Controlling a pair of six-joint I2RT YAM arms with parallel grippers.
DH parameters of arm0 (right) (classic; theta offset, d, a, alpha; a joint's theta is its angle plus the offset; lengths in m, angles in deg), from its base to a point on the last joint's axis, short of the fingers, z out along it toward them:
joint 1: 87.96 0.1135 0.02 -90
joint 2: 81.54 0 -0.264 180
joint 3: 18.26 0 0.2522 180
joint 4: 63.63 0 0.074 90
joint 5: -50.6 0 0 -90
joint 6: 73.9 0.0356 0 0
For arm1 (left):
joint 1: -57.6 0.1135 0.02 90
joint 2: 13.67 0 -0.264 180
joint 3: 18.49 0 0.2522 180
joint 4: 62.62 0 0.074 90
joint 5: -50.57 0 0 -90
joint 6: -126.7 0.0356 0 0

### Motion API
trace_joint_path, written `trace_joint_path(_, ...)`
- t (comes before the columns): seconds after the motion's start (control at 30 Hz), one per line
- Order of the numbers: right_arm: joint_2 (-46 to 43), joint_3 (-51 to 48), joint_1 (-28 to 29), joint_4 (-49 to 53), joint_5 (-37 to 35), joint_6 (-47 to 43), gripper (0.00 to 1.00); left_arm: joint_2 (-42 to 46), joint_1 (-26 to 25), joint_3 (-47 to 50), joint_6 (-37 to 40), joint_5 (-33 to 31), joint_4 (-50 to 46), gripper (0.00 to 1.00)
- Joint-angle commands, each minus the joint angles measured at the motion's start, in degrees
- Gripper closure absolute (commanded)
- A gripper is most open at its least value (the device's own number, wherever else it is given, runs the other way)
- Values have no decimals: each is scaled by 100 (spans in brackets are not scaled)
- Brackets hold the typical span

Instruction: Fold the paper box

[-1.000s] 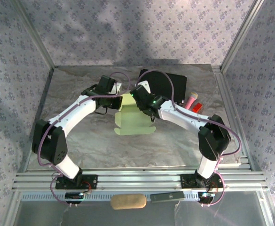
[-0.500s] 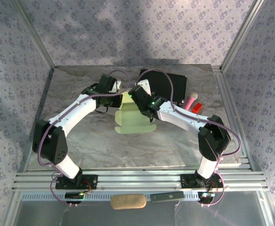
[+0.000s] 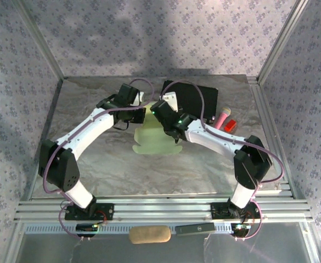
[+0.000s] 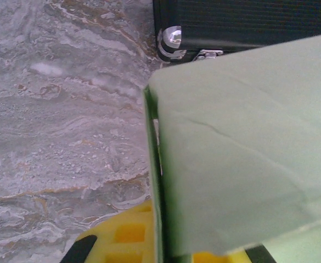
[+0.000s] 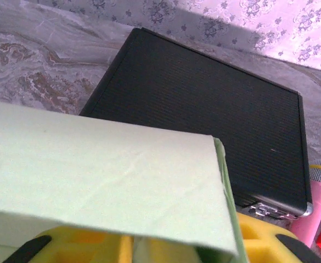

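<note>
Where the left claw (image 4: 163, 247) closes, the paper box (image 4: 242, 164) sits pinched.

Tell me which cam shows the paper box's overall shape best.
Top external: most of the paper box outline, tabs included, is visible. Left and right wrist views each give a close-up card panel, no outline.

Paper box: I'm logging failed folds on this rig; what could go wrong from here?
The paper box shows a wrinkle across its raised flap; the left fingers, shut on its edge, could crease it off the fold line. The black case sits close behind the flap, so pushing farther may jam card against it. Whether the right fingers hold the card is unclear; the flap might slip.
</note>
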Motion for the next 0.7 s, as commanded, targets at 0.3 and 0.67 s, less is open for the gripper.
trace_joint_path(0.3,-151,-35,-110,12,-119,179,100,16,-103,-215,10,170,-109,100)
trace_joint_path(0.67,-120,32,-58,517,-650,648,100,16,-139,-233,-40,87,-137,100)
